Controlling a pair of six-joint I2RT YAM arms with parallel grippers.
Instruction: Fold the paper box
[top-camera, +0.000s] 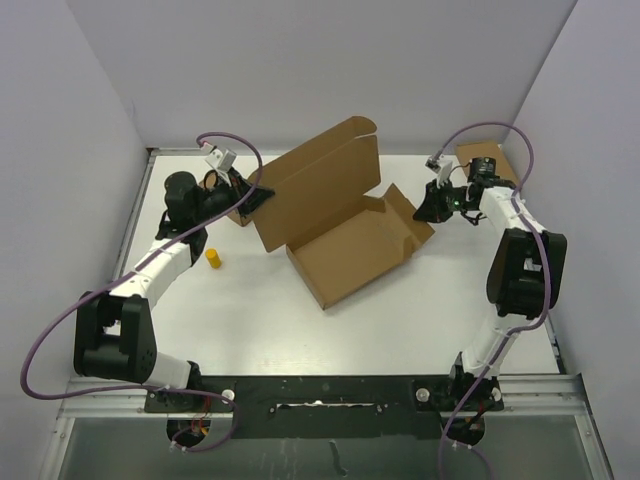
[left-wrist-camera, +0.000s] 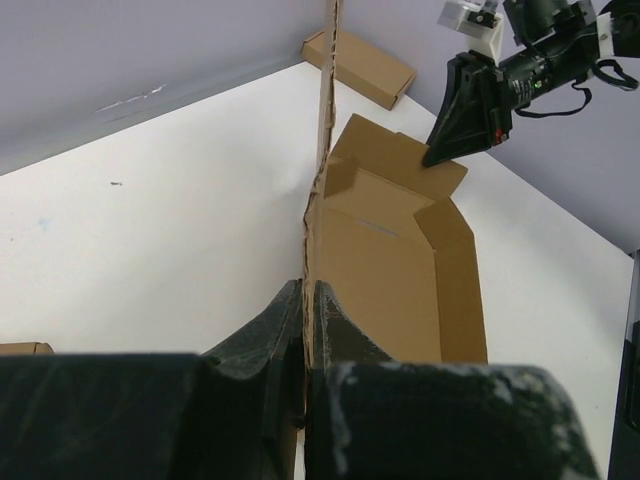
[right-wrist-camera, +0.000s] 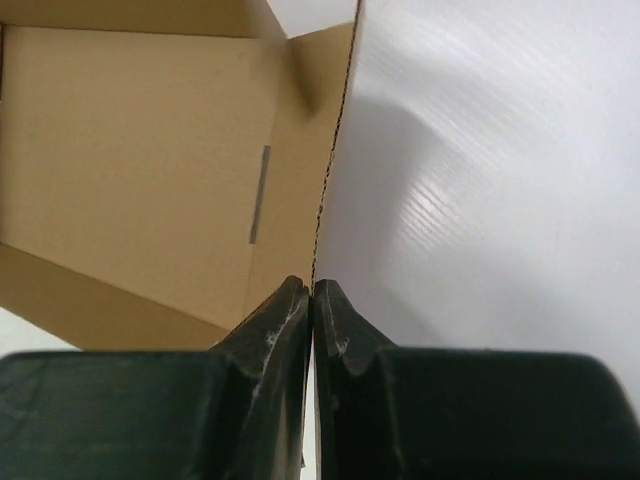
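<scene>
The paper box (top-camera: 350, 245) is a brown cardboard mailer in the middle of the table, its tray only partly formed and its large lid (top-camera: 318, 180) standing up at the back left. My left gripper (top-camera: 262, 196) is shut on the lid's left edge; in the left wrist view the fingers (left-wrist-camera: 330, 320) pinch the upright cardboard wall (left-wrist-camera: 325, 110). My right gripper (top-camera: 424, 212) is shut on the box's right end flap (top-camera: 405, 215); in the right wrist view the fingers (right-wrist-camera: 285, 315) clamp the flap's edge (right-wrist-camera: 335, 170), with the box's inside (right-wrist-camera: 130, 160) to the left.
A small ready-made cardboard box (top-camera: 488, 160) lies at the back right, also in the left wrist view (left-wrist-camera: 365, 68). Another small brown box (top-camera: 238, 215) sits behind my left gripper. A small yellow cylinder (top-camera: 214, 259) stands left of the paper box. Grey walls surround the table.
</scene>
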